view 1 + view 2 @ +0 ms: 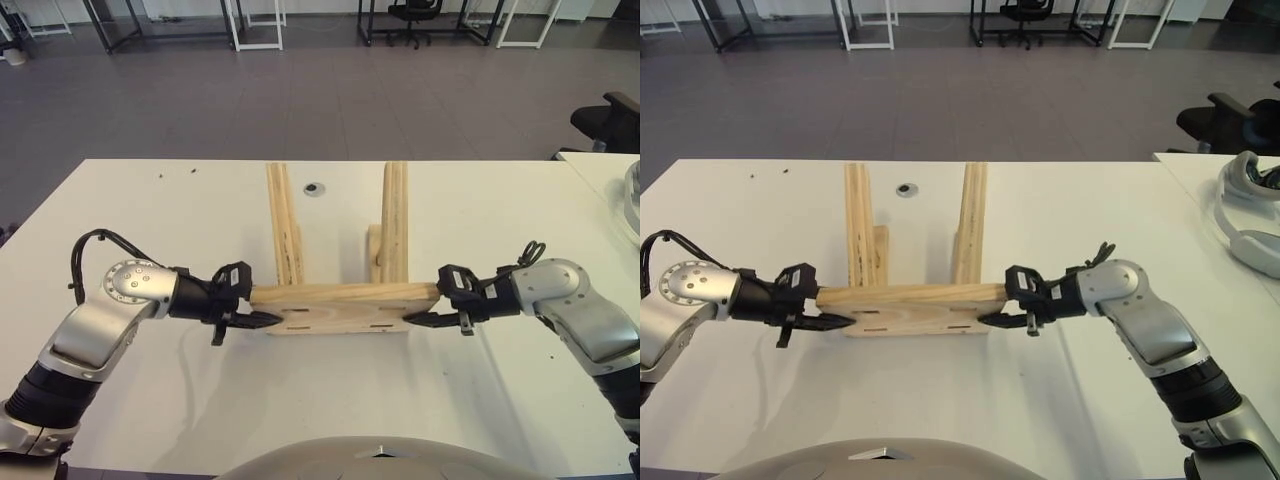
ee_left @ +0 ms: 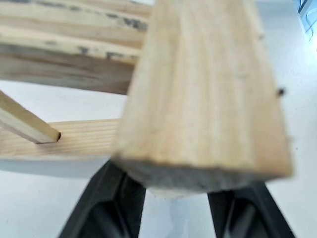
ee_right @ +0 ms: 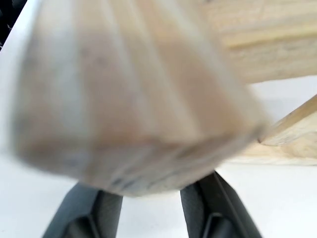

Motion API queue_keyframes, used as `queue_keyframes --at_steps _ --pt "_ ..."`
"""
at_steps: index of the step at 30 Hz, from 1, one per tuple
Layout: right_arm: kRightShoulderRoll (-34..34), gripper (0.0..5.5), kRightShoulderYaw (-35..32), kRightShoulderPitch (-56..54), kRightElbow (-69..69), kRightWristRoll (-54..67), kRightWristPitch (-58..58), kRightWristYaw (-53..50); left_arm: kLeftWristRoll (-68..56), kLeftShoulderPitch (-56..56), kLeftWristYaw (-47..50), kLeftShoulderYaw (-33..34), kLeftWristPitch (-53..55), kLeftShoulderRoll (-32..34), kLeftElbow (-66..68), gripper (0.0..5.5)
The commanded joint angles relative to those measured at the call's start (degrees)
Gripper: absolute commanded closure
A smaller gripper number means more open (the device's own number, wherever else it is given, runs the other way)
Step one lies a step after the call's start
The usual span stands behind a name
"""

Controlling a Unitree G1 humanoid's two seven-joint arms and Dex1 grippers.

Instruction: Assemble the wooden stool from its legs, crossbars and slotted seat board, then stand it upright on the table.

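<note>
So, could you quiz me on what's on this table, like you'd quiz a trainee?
1. True or false: the stool already stands upright on the table.
2. Which part do the left claw and right claw hold? A) a leg B) the seat board C) a crossbar
3. Do the legs point toward the robot or away from it?
Key: 1 false, it lies on its side. 2 B, one claw at each end. 3 away.
</note>
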Motion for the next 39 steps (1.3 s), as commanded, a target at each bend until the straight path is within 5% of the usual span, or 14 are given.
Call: queue_keyframes --at_steps 1,7,10,13,17,21,23,30,36,39 --pt "-2.5 3.99 -9.6 -16.2 -4.0 19.5 14.6 4.3 -25.6 -18.9 -1.5 9.6 17.9 0.4 -2.0 4.01" --pt "-10.5 3.99 -8.5 -51.9 10.2 45.7 61.4 19.5 -60.0 -47.4 -0.6 9.1 53.7 9.1 14.2 4.01" --pt "-14.6 4.06 4.3 -61.5 18.3 64.1 70.9 21.1 -72.2 -54.3 -2.3 -0.8 63.8 13.4 25.4 4.13" --pt "-25.2 4.16 12.9 -53.8 12.7 83.2 70.9 20.7 -85.3 -46.5 -5.9 -10.2 63.8 24.1 20.9 4.19" --pt "-29.1 4.16 22.0 -46.7 9.6 93.6 70.9 15.2 -86.9 -35.2 -12.6 -15.3 62.6 34.6 13.9 4.19" --pt "-23.9 4.16 27.1 -42.8 14.9 93.9 70.3 6.6 -86.9 -29.2 -3.3 -17.5 58.2 30.6 15.7 4.19" --pt "-21.7 3.56 28.4 -39.9 18.9 93.9 68.9 1.2 -86.9 -25.9 5.0 -17.7 55.0 27.5 17.1 3.83" --pt "-18.6 2.05 22.8 -29.9 26.0 93.9 64.4 -14.5 -86.9 -14.0 27.7 -8.6 44.8 17.0 17.5 2.56" --pt "-19.5 0.98 13.9 -24.4 29.8 93.9 64.0 -22.4 -86.9 -8.4 36.6 0.8 44.6 13.2 17.6 1.59" --pt "-21.9 0.41 2.4 -16.1 31.5 89.4 58.8 -23.4 -86.9 -12.0 37.7 4.8 46.9 12.8 22.6 1.08"
